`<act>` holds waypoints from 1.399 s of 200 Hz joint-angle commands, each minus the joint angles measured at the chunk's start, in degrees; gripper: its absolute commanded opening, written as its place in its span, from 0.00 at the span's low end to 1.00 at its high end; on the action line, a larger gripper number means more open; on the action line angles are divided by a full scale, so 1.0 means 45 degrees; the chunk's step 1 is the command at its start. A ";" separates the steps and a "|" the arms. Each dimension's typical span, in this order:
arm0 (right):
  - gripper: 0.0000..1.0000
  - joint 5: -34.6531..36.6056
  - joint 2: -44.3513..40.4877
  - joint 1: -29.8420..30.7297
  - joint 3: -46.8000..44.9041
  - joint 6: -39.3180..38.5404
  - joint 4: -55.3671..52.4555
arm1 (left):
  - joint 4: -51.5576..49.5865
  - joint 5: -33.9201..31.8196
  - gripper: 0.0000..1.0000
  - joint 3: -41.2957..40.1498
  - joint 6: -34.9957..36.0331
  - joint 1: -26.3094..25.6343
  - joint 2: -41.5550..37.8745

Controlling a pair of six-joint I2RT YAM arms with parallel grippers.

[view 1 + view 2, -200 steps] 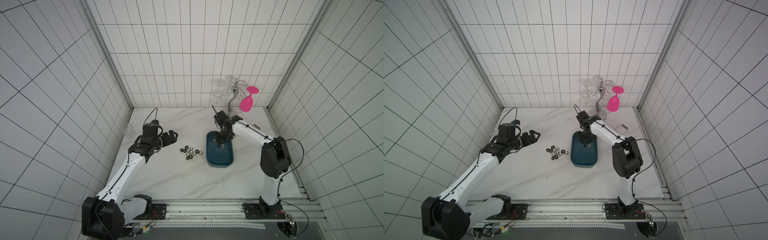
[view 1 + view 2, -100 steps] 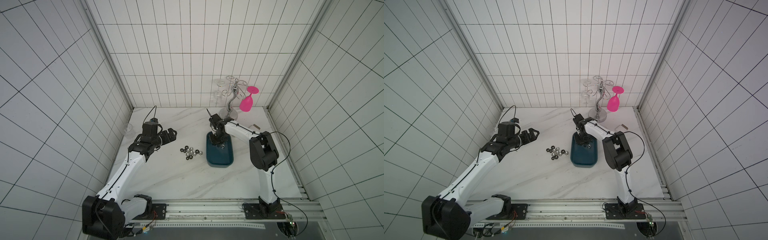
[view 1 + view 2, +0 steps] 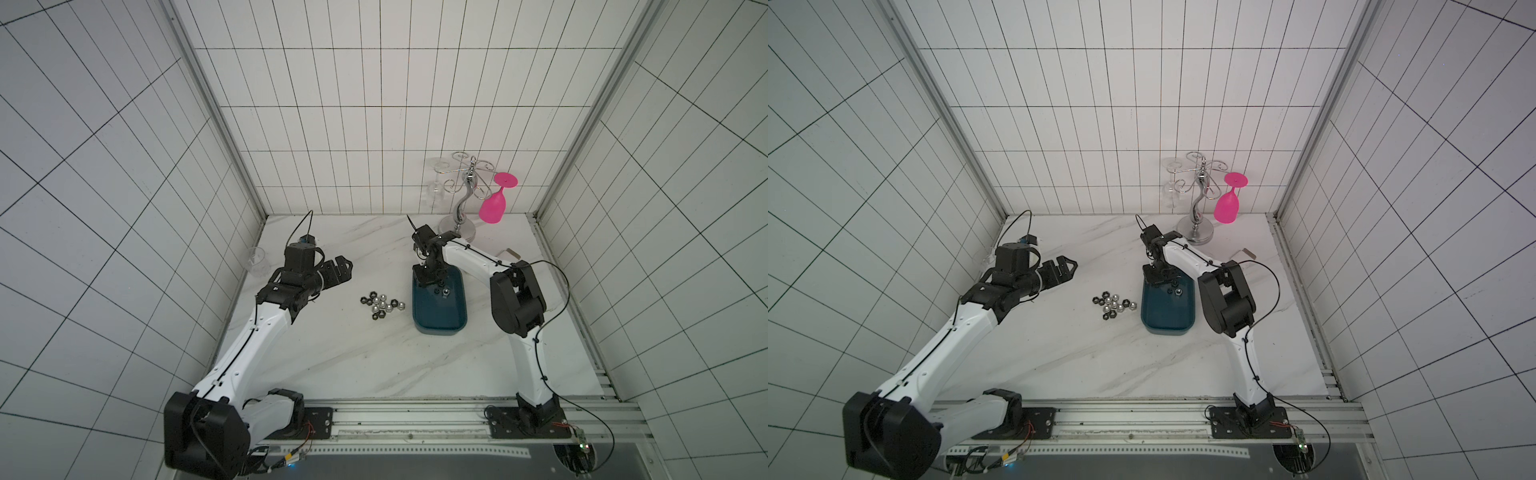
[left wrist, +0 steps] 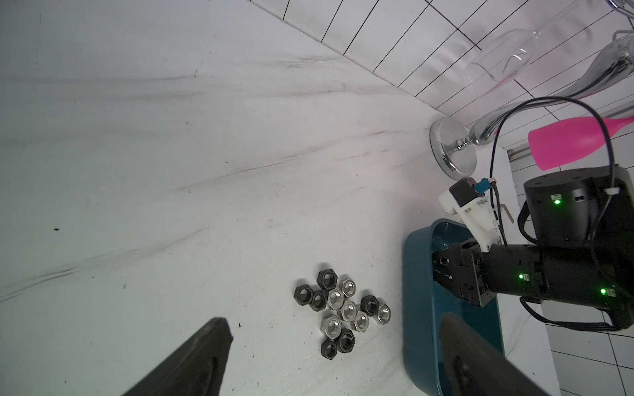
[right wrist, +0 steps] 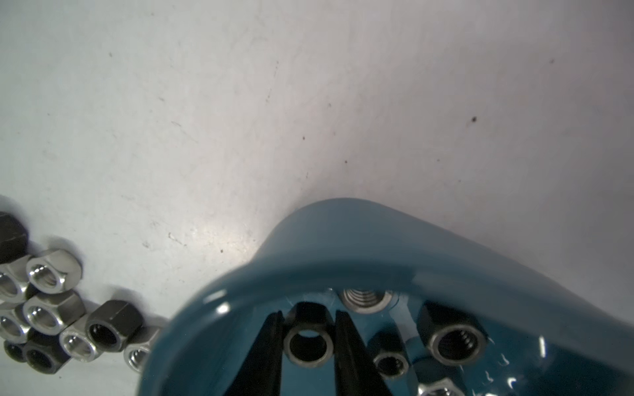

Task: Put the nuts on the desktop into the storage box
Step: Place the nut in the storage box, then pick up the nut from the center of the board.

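Nuts [image 3: 381, 306] are mostly lying in a little pile on the desk [image 3: 353, 365], just beside the storage box [image 3: 440, 328]. About twelve are waiting there, black ones and shiny ones. A few are already sitting inside the blue box. Right jaws are reaching down into the box, standing close on both sides of a black nut [image 5: 308, 339]. I cannot tell if they are squeezing it or only standing beside it. Left jaws are hanging wide open and empty, near the pile. So the job is only getting started, and most of the picking is waiting to be done.
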 commanded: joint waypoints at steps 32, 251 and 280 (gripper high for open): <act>0.40 0.0268 0.0159 0.0148 0.0920 -0.0142 -0.0739 | -0.0080 -0.0306 0.98 0.0156 0.0282 -0.0011 -0.0353; 0.50 -0.0234 0.3195 0.3362 0.7240 -0.0354 -0.2098 | -0.0869 0.0909 0.98 -0.0456 0.0401 0.3148 -0.0675; 0.49 -0.0152 0.4008 0.3595 0.7771 -0.0340 -0.2297 | -0.0908 0.0785 0.98 -0.0462 0.0548 0.3153 -0.0751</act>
